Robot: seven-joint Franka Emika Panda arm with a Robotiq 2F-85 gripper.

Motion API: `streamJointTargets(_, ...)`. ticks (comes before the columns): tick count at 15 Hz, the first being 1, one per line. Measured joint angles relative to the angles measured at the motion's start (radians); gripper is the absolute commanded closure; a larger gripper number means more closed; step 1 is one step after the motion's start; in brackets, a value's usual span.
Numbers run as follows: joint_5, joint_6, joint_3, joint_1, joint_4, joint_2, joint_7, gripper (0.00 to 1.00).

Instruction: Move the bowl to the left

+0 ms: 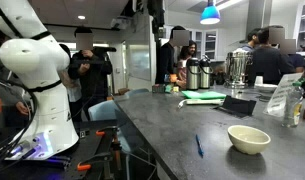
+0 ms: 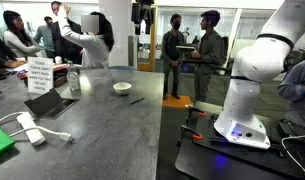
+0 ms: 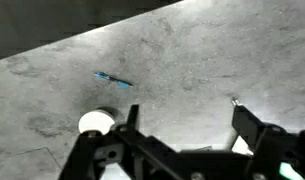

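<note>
Wrist view — the fingers [image 3: 248, 126] are seen spread apart above the counter [image 3: 192, 50], the bowl [image 3: 97, 122] resting beside one — its rim should be centred between them before closing, the pen [image 3: 112, 79] avoided.

Grey, mottled stone-look tabletop [image 1: 157, 130], visible in both exterior views. Cream-white bowl [image 1: 249, 138] upright near one edge. Blue pen [image 1: 199, 145] flat near bowl, not touching. Farther along: dark flat case [image 1: 237, 104], green sheets [image 1: 202, 96], printed sign card [image 2: 38, 76] standing upright. White adapter [image 2: 30, 128] with cable lying loose, well apart from bowl.
</note>
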State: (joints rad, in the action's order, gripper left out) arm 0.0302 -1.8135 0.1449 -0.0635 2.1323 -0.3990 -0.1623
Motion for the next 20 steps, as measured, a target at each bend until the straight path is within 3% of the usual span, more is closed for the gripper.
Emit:
streamJointTargets(10,-0.023,-0.033,-0.013,0.008,-0.008,0.041,0.003,0.00)
streamJointTargets(20,-0.131,-0.313,-0.137,0.071,-0.205,0.544,0.179,0.00)
